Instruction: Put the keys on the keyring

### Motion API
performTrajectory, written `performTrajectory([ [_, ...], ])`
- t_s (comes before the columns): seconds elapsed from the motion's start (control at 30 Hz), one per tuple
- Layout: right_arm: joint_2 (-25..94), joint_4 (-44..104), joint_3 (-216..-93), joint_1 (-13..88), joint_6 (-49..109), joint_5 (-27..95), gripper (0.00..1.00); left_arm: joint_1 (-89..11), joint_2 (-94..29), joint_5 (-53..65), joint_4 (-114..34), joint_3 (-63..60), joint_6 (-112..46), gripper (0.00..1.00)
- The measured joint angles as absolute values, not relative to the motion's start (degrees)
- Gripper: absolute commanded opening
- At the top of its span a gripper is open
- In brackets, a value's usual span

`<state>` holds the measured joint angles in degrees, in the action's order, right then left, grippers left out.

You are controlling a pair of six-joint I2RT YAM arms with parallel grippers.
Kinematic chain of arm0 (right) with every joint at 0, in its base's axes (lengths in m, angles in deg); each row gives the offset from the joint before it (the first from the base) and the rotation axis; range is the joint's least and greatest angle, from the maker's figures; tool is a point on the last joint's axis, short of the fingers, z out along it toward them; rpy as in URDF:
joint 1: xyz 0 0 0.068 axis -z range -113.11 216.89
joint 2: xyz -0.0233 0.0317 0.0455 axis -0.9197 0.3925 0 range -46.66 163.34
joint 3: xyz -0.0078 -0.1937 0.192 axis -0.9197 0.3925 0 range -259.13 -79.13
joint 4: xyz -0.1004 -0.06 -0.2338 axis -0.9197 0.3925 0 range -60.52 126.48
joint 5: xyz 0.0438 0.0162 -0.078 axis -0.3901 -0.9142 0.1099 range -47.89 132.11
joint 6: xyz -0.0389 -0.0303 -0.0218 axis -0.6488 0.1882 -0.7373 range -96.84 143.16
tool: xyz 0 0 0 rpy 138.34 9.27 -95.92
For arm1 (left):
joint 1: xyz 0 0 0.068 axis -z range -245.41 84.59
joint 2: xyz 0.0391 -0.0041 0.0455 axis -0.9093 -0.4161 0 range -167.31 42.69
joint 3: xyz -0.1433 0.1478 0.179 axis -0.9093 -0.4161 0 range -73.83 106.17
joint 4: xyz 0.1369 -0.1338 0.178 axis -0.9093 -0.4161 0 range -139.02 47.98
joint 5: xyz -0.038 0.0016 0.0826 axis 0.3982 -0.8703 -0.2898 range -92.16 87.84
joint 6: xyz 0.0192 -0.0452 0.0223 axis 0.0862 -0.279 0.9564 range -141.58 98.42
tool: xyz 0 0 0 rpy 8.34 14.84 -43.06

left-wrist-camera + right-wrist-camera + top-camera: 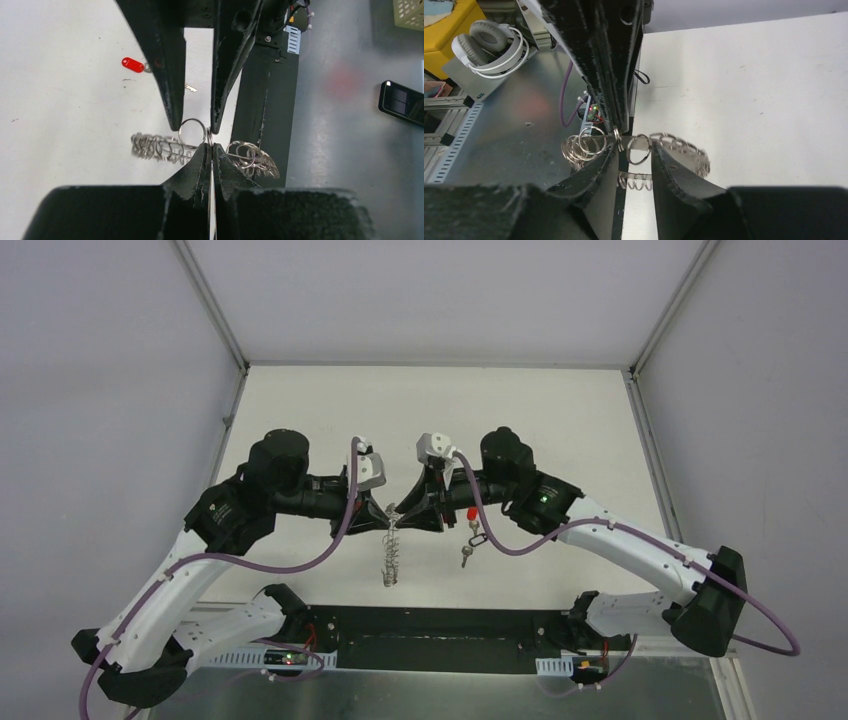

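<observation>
The keyring [392, 558], a silvery ring fringed with small wire loops, hangs in the air between the two grippers above the white table [560, 420]. My left gripper [387, 519] is shut on its band; the left wrist view shows the jaws closed [210, 148] with the ring [155, 146] spreading to both sides. My right gripper [412, 514] is open, and its fingertips [636, 148] straddle one small loop [639, 149] of the keyring [686, 150]. The keys [470, 532], a red-headed key [132, 64] and a small silver key [190, 88], lie on the table to the right of the grippers, held by neither.
A black base plate [440, 632] runs along the near table edge between the arm bases. Off the table, a phone [402, 102] and a basket [410, 12] show in the left wrist view, and headphones [494, 42] and a yellow bin [444, 25] in the right wrist view.
</observation>
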<state>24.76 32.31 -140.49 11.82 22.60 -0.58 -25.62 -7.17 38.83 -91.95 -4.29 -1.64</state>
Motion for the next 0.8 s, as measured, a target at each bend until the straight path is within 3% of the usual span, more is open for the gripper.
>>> performTrajectory([
  [0.1, 23.31, 32.27, -140.45, 11.78, 21.51, 0.27, 0.45, -25.64, -6.78, 38.42, -91.97, -4.34, -1.64, 0.0],
  [0.4, 21.35, 31.92, -139.23, 11.41, 20.24, 1.73, 0.5, -25.62, -6.71, 38.42, -92.02, -4.43, -1.64, 0.0],
  [0.6, 21.46, 30.87, -138.9, 10.2, 19.95, 0.73, 0.28, -25.62, -6.71, 38.4, -92.02, -4.43, -1.68, 0.0],
  [0.8, 22.44, 29.95, -138.9, 9.61, 19.95, 0.29, 0.26, -25.62, -6.71, 38.4, -91.99, -4.49, -2.25, 0.0],
])
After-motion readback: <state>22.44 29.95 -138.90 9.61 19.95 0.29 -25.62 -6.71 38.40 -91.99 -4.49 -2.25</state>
